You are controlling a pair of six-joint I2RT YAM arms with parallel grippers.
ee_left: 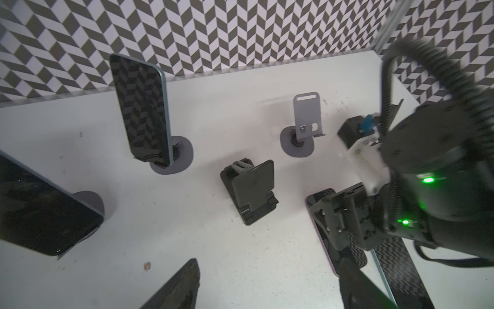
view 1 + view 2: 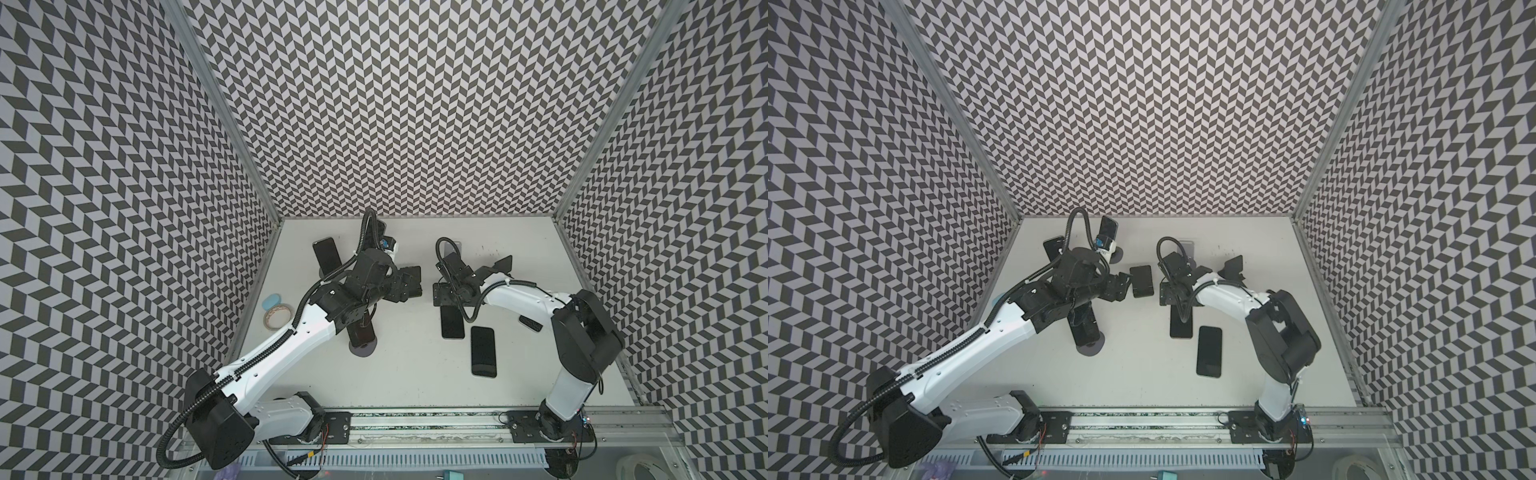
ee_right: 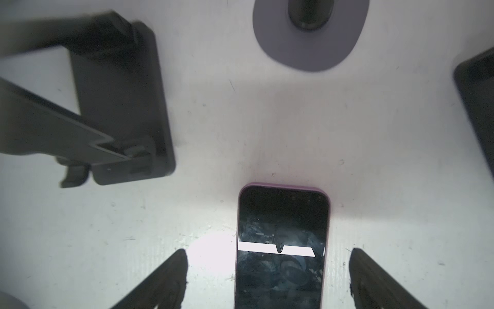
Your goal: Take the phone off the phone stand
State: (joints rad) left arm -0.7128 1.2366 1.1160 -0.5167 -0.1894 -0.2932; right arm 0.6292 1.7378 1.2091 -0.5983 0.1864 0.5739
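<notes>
The right gripper stands wide, empty, a finger on either side of the phone lying flat on the table, lower centre, below the grey stand. The left gripper is wide too, empty.

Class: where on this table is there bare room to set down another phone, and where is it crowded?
Largest bare patch: table front middle, between the stand-held phone at front left, the nearer flat phone and the front rail. Smaller: back right corner, behind the black stand. Crowded: back left, among grey stands and the left arm.
</notes>
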